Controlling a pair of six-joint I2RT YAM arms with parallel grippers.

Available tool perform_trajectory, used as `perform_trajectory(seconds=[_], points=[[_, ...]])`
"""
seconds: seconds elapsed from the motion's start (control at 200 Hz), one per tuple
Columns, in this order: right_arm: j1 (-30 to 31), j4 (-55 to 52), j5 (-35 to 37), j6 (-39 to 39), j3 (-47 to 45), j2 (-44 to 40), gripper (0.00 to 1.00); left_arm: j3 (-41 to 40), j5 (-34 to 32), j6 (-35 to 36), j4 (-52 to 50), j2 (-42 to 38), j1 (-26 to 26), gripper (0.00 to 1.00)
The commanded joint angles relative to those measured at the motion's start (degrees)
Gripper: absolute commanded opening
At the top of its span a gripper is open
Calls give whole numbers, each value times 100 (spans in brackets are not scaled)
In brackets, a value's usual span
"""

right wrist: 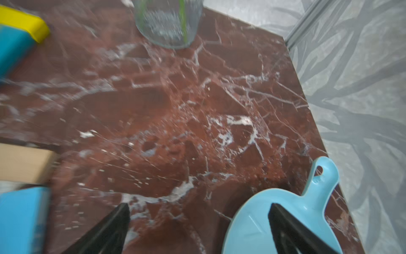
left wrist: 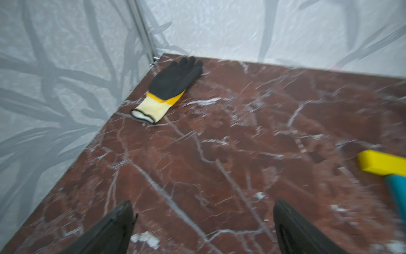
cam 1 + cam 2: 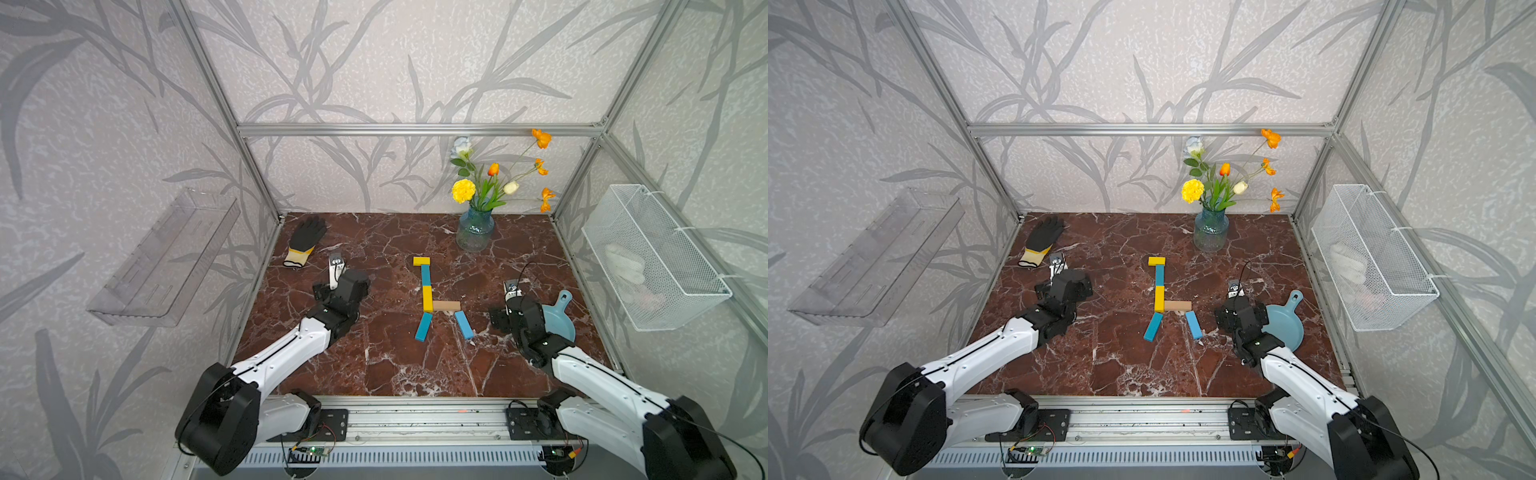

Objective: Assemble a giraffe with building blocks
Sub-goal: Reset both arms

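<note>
Top views both show the giraffe (image 3: pixel 432 297) lying complete mid-way across the bench (image 3: pixel 374 365), head at twelve o'clock, legs at six. Spread wide and empty, the left gripper (image 2: pixel 202 209) sits at its nine o'clock and the right gripper (image 1: pixel 197 209) at three. Assembly looks finished; next, only pulling both arms clear without nudging the blocks.

The giraffe (image 2: pixel 383 165) is cut off by the edge of the left wrist view: only the yellow head and a stub of teal neck show, smeared. In the right wrist view its blocks (image 1: pixel 24 161) are blurred slabs, also cropped, and the vase (image 1: pixel 168 24) beyond the giraffe loses its top. The scoop (image 3: pixel 561 320), beside the giraffe's legs, is partly hidden behind the right arm (image 3: pixel 536 328) in both top views. Past it, the pale bundle (image 3: pixel 623 264) in the wire basket (image 3: pixel 673 266) is too dim to identify.
</note>
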Motion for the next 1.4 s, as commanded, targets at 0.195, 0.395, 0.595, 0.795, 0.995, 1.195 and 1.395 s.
perform_trajectory(seconds=[0.195,0.395,0.595,0.795,0.995,1.195,1.395], points=[[-587,3488,-25,-861,5,1360,99,-108,-162,1895,1889,590,977,100],[-834,4728,-566,-576,-78,2318,99,-650,651,2909,4404,1834,1115,99],[-938,5513,-1163,-682,-321,2665,99,-528,784,2688,3985,1766,1265,99],[-1046,4196,-1113,-463,260,2605,99,-1600,2324,1588,5249,1385,2368,99],[-1315,3916,-1464,-248,374,2553,99,-1138,3359,1641,4678,1692,2748,100],[-1317,3918,-1456,-247,378,2555,99,-1163,3364,1654,4808,1748,2733,100],[-1316,3911,-1460,-256,374,2555,99,-1091,3364,1651,4555,1682,2734,99]])
